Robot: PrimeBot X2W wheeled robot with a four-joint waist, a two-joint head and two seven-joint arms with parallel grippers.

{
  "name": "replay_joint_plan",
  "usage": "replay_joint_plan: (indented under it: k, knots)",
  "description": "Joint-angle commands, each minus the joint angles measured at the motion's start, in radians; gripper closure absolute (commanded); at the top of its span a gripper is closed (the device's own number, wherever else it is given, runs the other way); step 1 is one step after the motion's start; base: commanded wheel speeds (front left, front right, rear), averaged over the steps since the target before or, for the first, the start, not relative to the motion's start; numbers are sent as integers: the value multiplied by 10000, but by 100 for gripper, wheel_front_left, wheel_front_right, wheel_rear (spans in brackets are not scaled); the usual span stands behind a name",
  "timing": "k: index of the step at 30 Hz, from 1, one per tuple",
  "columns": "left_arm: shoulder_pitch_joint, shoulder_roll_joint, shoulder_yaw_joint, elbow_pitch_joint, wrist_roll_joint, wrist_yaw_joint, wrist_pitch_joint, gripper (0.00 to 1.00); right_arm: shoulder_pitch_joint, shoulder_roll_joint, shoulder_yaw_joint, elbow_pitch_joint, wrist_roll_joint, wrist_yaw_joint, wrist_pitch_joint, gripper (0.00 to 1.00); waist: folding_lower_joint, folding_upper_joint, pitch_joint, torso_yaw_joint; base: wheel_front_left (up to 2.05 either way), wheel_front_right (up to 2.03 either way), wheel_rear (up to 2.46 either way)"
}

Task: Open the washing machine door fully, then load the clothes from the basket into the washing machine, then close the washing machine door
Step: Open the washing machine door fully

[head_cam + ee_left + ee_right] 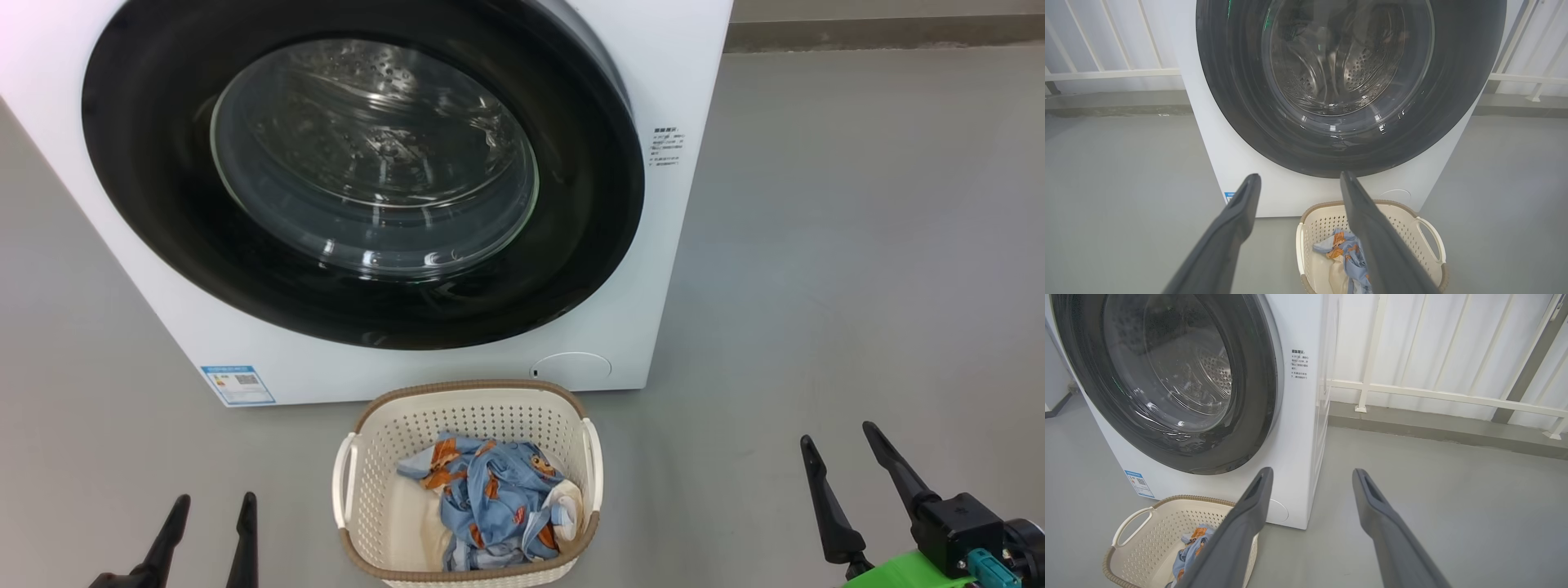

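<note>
Washing machine (408,371): white front-loader standing on the grey floor (857,245), straight ahead of the robot.
Door (363,163): round, glossy black, with a clear glass bowl at its centre. It sits shut against the machine's front, and the perforated steel drum shows through the glass.
Basket (490,420): cream plastic with a brown rim and white side handles. It stands on the floor just in front of the machine, below the door.
Clothes (498,498): bundled inside the basket, toward its right side. Light blue cloth with orange-brown figures lies over cream cloth, with a white piece at the right edge.
Left gripper (215,498): low at the left, well apart from the basket, jaws spread wide with nothing between them.
Right gripper (838,434): low at the right over bare floor, jaws spread wide and empty.
Sticker (238,384): blue, at the lower left corner of the machine's front.
Railing (1433,394): white bars behind the machine.
</note>
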State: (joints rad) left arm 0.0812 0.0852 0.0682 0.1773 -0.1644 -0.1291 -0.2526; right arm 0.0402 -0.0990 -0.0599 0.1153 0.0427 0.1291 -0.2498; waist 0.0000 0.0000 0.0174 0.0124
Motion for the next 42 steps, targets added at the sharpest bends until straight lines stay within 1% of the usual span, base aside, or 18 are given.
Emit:
replay_joint_plan:
  k: [1,8,9,10,20,23,26,28,33,34,38,39,42]
  knots:
    - [-331,159,373,-243,-128,-16,-92,0,-241,-90,276,-231,-10,16,-120,0,0,0,-9,-3,8,8,-16]
    - [-316,150,377,-196,-145,-16,-92,0,-234,-59,307,-287,61,16,-120,0,0,0,-8,11,0,0,0]
    - [-313,148,380,-193,-147,-16,-92,0,-224,-52,320,-292,71,16,-120,32,0,0,-12,12,0,0,0]
    - [-308,144,385,-190,-151,-16,-92,0,-217,-47,363,-298,139,16,-120,100,0,0,-17,15,0,0,0]
    - [-193,33,542,-221,-158,-16,-92,0,-196,-30,515,-434,543,16,-120,100,0,0,-87,-3,0,0,0]
    - [-138,-3,626,-251,-172,-16,-92,0,-172,106,531,-622,866,16,-120,100,0,0,-48,-43,0,0,0]
    - [-106,-24,678,-278,-186,-16,-92,0,-120,251,589,-731,1507,16,-120,100,0,0,1,-58,0,0,0]
    - [-98,-33,714,-287,-198,-16,-92,0,-88,337,682,-717,2335,16,-120,100,0,0,32,-66,0,0,0]
    - [-41,-58,644,-324,-223,-16,-92,0,-125,444,375,-577,4593,16,-120,100,0,0,114,-24,0,0,0]
    - [-38,-57,626,-329,-232,-16,-92,0,-145,455,391,-506,5250,16,-120,100,0,0,137,-8,0,0,0]
    - [-59,-35,599,-370,-286,-16,-92,0,-314,467,438,-227,8522,16,-120,100,0,0,304,60,0,0,0]
    - [-79,-36,594,-391,-312,-16,-92,0,-386,392,397,-158,9271,16,-120,100,0,0,367,81,0,0,0]
    - [-160,-39,528,-453,-364,-16,-92,0,-629,-104,339,114,11325,16,-120,100,0,0,569,176,0,0,0]
